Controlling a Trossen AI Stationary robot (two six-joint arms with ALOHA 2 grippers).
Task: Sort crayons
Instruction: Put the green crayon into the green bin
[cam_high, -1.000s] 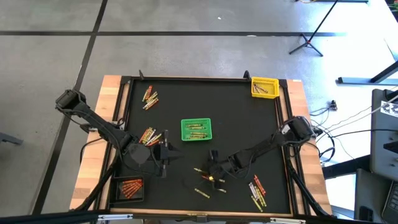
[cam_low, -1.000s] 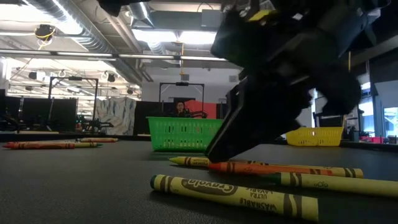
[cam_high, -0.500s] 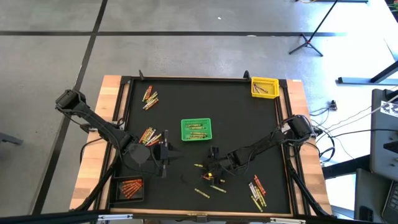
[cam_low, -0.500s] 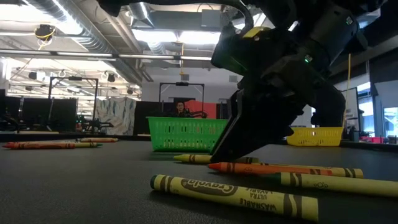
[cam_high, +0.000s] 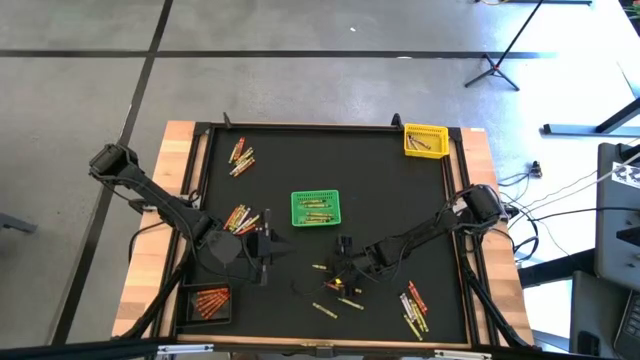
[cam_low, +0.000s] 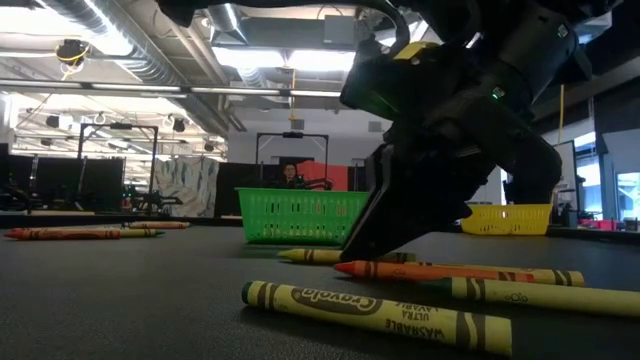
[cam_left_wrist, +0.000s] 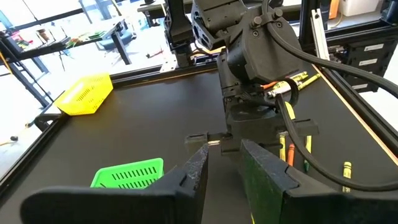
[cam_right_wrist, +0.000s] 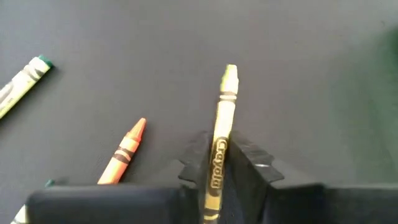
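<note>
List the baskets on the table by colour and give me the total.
Green basket: 1
Yellow basket: 1
Black basket: 1
Total: 3 baskets

Yellow crayon sits lengthwise betw. right gripper jaws, tip past them, lying on mat. Orange crayon just beside jaws, flat; green crayon further off.
</note>
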